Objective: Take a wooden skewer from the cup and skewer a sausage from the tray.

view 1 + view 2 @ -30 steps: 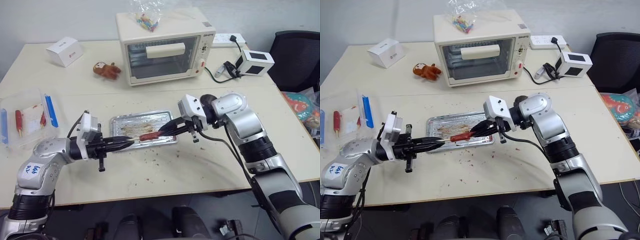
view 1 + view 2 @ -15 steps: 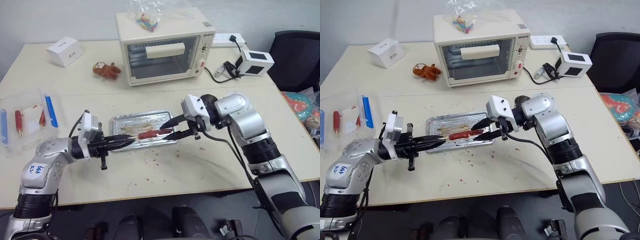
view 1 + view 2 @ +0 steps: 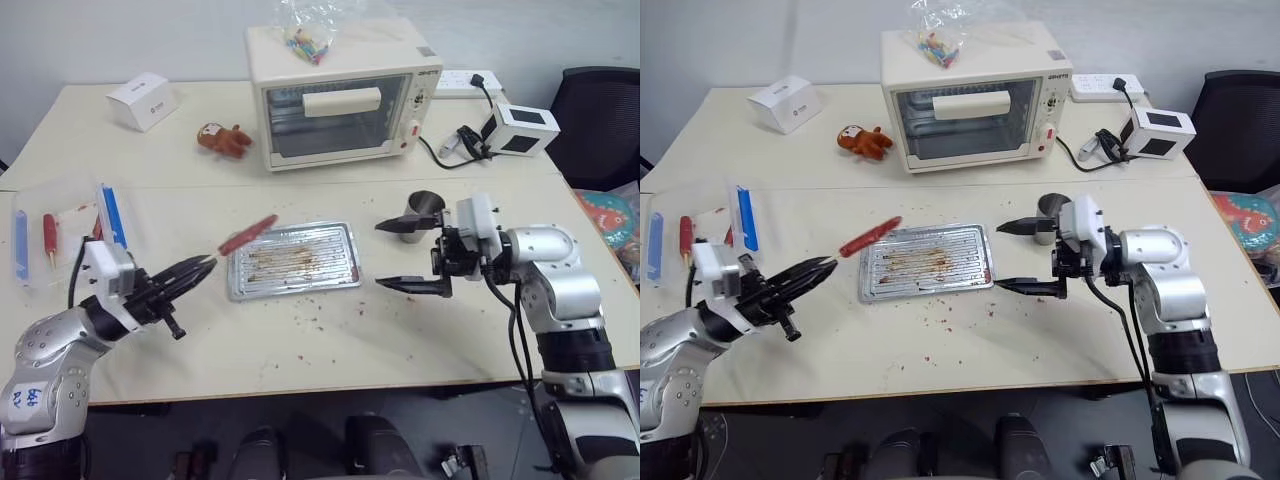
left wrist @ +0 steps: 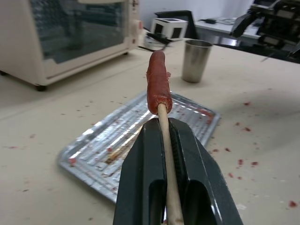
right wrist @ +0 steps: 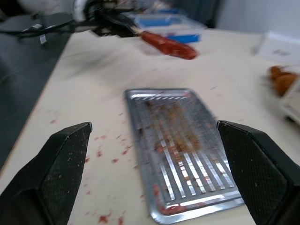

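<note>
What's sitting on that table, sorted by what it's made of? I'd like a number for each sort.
Metal: 2 — ridged silvery baking tray, small grey metal cup
Plastic: 1 — clear plastic box with blue clips
Cardboard: 1 — small white carton
Plush: 1 — brown toy monkey
Appliances: 3 — cream toaster oven, white power strip, white cube device
Total: 8

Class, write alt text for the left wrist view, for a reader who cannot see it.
The left gripper is shut on a wooden skewer with a sausage on its tip, above a greasy metal tray. A metal cup and toaster oven stand behind.
</note>
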`<state>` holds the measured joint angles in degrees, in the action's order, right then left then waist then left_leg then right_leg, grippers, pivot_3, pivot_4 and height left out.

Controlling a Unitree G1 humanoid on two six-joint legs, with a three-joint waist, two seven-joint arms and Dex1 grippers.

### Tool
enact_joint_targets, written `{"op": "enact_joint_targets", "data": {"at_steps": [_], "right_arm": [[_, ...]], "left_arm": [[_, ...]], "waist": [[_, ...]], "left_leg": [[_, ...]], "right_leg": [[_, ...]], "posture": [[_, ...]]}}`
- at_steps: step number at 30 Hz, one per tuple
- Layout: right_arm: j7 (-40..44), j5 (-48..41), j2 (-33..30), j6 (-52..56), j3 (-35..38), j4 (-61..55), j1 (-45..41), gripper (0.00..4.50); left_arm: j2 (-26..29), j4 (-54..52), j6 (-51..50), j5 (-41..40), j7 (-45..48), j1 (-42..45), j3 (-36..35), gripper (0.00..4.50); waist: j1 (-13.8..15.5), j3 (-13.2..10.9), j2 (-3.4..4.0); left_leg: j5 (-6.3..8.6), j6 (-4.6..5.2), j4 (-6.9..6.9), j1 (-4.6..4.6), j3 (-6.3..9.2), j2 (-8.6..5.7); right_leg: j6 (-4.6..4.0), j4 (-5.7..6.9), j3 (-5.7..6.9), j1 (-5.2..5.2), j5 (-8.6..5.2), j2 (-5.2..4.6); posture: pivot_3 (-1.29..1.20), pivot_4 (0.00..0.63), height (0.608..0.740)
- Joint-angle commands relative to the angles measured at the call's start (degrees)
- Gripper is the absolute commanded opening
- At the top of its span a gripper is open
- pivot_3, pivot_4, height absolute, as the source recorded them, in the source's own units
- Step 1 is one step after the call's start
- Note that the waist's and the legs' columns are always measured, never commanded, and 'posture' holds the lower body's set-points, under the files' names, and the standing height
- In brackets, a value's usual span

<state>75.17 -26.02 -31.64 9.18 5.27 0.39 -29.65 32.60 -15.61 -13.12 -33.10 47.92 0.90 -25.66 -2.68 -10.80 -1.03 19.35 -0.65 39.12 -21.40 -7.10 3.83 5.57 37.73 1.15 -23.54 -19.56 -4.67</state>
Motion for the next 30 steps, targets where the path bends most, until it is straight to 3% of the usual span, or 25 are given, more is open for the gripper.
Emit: {"op": "enact_joint_targets", "data": {"at_steps": [1,5,11,23,27,30], "right_arm": [[-5.58,-10.06,0.77,5.7,5.85,-9.74,4.69,4.46],[-11.28,-11.08,4.28,1.86,7.52,-15.67,9.07,4.46],[-15.54,-9.65,7.05,-1.16,5.08,-20.36,11.21,4.46],[-16.22,-9.42,5.25,-2.17,3.46,-20.57,11.63,4.46],[-15.75,-9.6,4.61,-2.3,3.26,-20.42,11.85,4.5],[-14.35,-9.87,3.09,-2.39,3.48,-19.65,12.31,4.5]], "left_arm": [[-3.17,-1.16,5.21,2.59,-8.96,-0.54,-5.6,0.0],[-7.52,2.03,7.78,5.47,-21.36,0.87,-10.78,0.0],[-5.82,14.04,8.27,12.75,-37.07,9.68,-13.41,0.0],[-3.14,27.9,9.5,15.72,-43.85,18.89,-11.16,0.0],[-3.16,27.13,10.4,14.7,-43.19,18.8,-11.02,1.08],[-1.32,25.17,13.35,15.3,-37.74,17.14,-9.0,2.02]], "waist": [[0.36,0.0,0.0],[0.77,0.05,-0.08],[1.22,0.11,-0.19],[1.02,0.24,-0.4],[1.09,0.24,-0.4],[1.13,0.25,-0.42]], "left_leg": [[0.0,0.0,0.01,0.0,-0.01,-0.01],[0.01,0.02,0.0,0.08,-0.03,0.03],[-0.03,0.06,0.0,0.12,-0.03,-0.09],[-0.02,0.08,-0.03,0.07,-0.02,-0.04],[-0.02,0.06,-0.03,0.08,-0.03,-0.02],[-0.02,0.07,-0.03,0.08,-0.04,-0.05]], "right_leg": [[0.01,0.0,-0.01,0.0,0.0,0.01],[0.02,-0.03,-0.05,0.03,0.01,0.0],[0.02,0.01,0.01,0.04,0.01,0.12],[0.06,0.09,0.08,0.06,0.03,0.07],[0.06,0.09,0.09,0.06,0.03,0.07],[0.06,0.09,0.09,0.07,0.03,0.08]], "posture": [[0.0,0.15,0.74],[0.0,0.15,0.74],[0.0,0.15,0.74],[0.0,0.15,0.74],[0.0,0.15,0.74],[0.0,0.15,0.74]]}}
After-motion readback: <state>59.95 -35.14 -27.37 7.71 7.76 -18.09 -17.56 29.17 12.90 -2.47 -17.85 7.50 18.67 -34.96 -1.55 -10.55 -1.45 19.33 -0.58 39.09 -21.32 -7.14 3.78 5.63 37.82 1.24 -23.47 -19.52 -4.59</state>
